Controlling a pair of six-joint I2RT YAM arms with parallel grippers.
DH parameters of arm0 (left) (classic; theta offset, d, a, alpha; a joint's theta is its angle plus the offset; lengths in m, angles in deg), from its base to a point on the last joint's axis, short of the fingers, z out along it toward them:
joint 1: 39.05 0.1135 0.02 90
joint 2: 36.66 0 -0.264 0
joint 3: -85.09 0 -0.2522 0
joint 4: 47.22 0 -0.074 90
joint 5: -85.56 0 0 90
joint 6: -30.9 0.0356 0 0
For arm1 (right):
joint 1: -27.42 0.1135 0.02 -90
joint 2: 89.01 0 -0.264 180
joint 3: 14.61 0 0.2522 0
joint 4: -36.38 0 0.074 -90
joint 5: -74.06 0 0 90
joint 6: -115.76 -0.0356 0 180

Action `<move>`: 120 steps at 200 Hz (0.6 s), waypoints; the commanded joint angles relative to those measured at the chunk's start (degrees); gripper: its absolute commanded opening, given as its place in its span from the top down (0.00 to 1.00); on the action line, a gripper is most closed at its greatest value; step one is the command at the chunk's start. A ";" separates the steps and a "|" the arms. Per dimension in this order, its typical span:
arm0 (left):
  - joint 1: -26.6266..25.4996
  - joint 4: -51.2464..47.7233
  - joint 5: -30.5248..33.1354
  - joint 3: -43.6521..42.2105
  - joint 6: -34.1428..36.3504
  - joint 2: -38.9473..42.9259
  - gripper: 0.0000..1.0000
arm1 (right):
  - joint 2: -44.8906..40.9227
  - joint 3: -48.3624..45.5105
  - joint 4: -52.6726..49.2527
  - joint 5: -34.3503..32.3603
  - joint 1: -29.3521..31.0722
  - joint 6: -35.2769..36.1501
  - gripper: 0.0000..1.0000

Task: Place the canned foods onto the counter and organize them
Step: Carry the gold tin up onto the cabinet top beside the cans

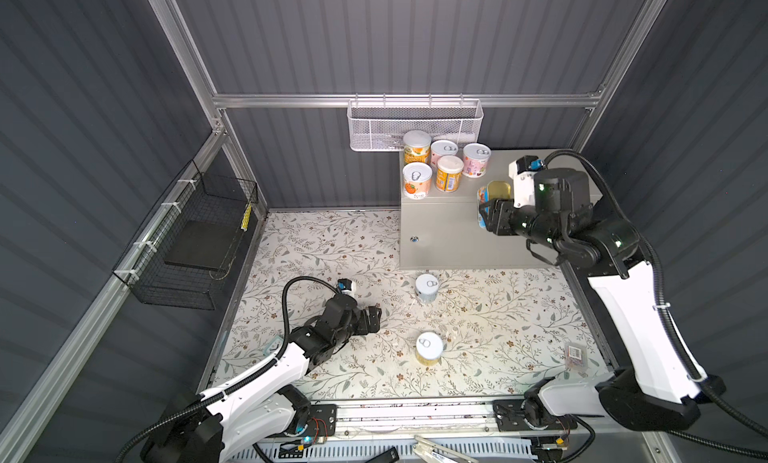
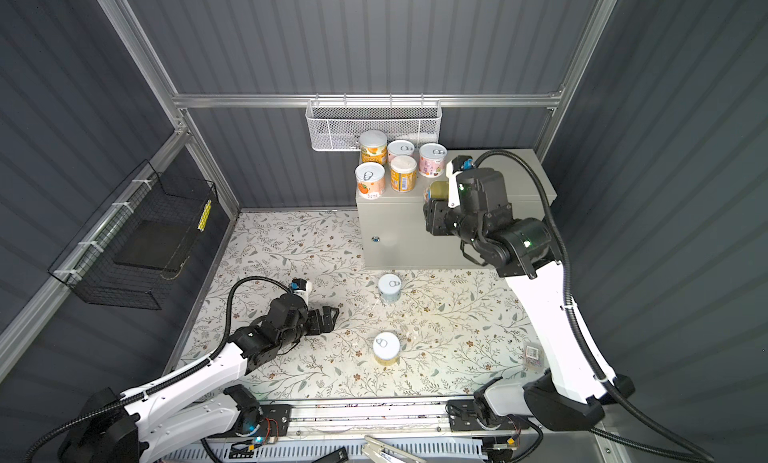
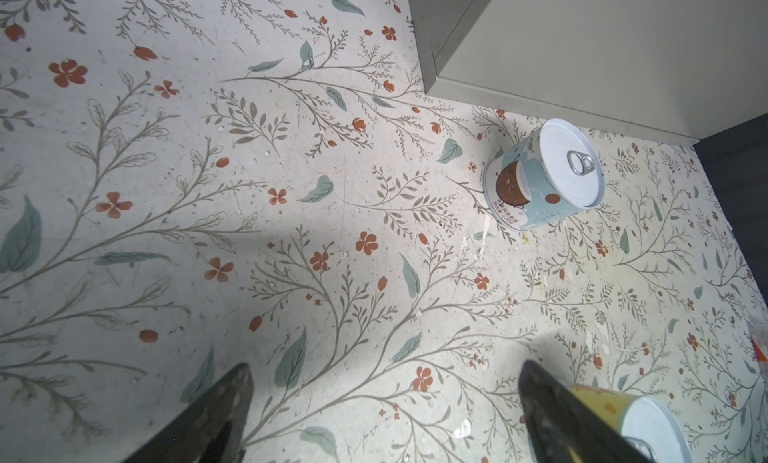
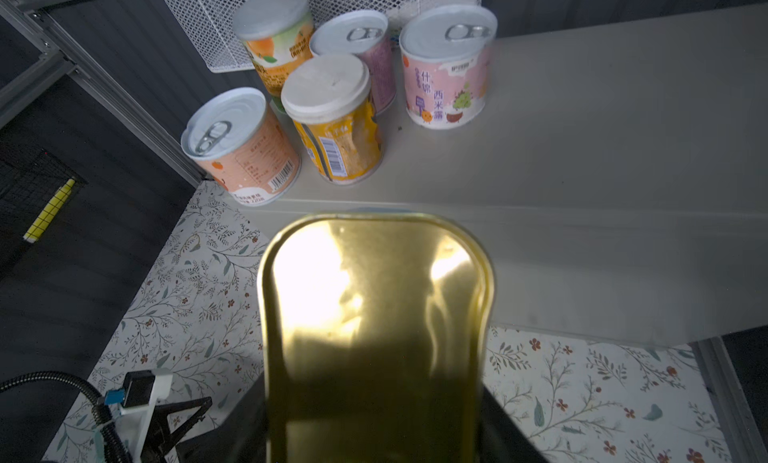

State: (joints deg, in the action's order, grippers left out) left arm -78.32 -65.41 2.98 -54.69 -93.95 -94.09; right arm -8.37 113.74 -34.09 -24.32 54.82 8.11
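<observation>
Right wrist view is partly blocked by one thing: the flat oblong tin (image 4: 374, 315), shiny gold top with rounded corners, clamped in the right gripper (image 1: 487, 213) with the jaws closed on its sides. It's up at the front edge of the counter (image 4: 582, 128), that plain beige-grey metal box; can't tell if it touches.

Just beyond it, five cylinder cans (image 4: 332, 116) stand bunched at the corner of the flat top. They've got orange, yellow and pink labels, silver pull-tabs or white lids, and the white mesh basket (image 4: 332, 0) is right behind them.

Left gripper (image 3: 386, 398) hovers wide open and empty over the floral mat (image 3: 208, 170). A pale-blue can (image 3: 544, 174) stands near the counter's base. A yellow can (image 3: 623, 423) is half hidden behind one finger (image 3: 557, 415).
</observation>
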 commanded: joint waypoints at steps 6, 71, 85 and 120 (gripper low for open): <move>0.42 -1.57 -0.52 -0.37 -0.72 1.48 0.00 | 6.02 9.63 1.29 1.33 -2.14 3.72 0.54; 0.46 -3.31 -0.47 0.44 -0.44 2.23 0.00 | 18.54 24.59 -2.84 2.44 -4.77 5.19 0.54; 0.42 -3.23 -0.65 0.37 -0.56 2.41 0.00 | 19.24 24.85 -2.47 2.41 -5.12 5.23 0.54; 0.46 -3.65 -0.63 0.26 -0.74 3.00 0.00 | 20.42 24.90 -2.09 1.70 -5.97 5.48 0.54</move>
State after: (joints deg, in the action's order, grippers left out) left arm -78.32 -67.55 2.96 -54.69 -94.17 -92.28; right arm 12.31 136.12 -38.57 -22.31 49.60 12.59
